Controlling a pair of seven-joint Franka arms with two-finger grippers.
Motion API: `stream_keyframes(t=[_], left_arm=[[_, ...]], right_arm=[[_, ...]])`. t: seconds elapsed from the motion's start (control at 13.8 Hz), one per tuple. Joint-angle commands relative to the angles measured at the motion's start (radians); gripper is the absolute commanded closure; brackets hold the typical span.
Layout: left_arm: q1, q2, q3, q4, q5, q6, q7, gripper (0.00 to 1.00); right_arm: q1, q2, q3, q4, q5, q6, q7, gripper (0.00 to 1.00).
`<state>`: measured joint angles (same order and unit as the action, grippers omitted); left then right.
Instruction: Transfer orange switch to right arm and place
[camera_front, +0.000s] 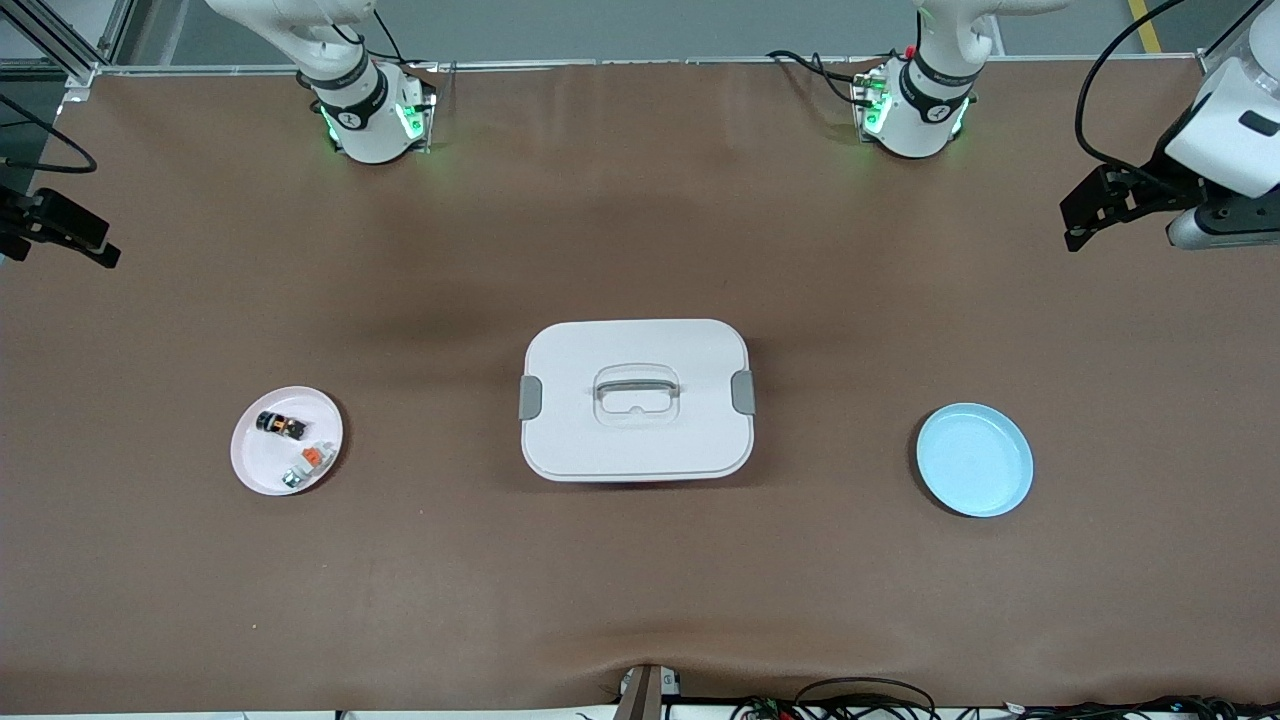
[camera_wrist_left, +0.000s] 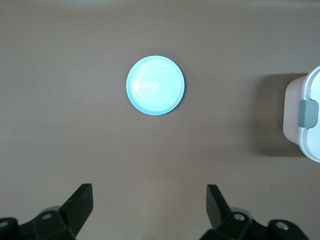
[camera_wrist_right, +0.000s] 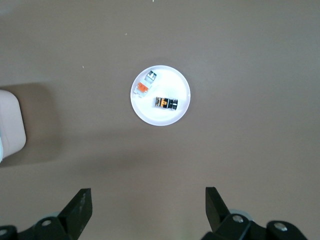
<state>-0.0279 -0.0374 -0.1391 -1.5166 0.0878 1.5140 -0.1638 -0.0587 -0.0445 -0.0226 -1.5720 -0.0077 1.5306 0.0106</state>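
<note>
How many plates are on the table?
2. A pink plate sits toward the right arm's end of the table, with small parts on it. A blue plate sits toward the left arm's end. The closed white box between them could hide more.

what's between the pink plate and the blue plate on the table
The white lidded box sits between the pink plate and the blue plate, with bare brown table either side of it, as the front view shows.

Two white arms with black joint bands, green base lights, black cables and black grippers.
</note>
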Motion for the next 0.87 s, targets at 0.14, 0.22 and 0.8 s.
stream_keyframes(t=[0.14, 0.22, 0.8], left_arm=[[0.003, -0.012, 0.001, 0.015, -0.017, -0.032, 0.018, 0.00], [0.005, -0.010, 0.001, 0.016, -0.017, -0.037, 0.020, 0.00], [0.005, -0.012, 0.010, 0.021, -0.074, -0.084, 0.032, 0.00]], right_arm=[[-0.001, -0.008, 0.010, 0.010, 0.014, -0.038, 0.053, 0.00], [0.000, -0.008, 0.012, 0.010, 0.015, -0.049, 0.080, 0.00], [0.020, -0.003, 0.012, 0.036, 0.021, -0.073, 0.046, 0.00]])
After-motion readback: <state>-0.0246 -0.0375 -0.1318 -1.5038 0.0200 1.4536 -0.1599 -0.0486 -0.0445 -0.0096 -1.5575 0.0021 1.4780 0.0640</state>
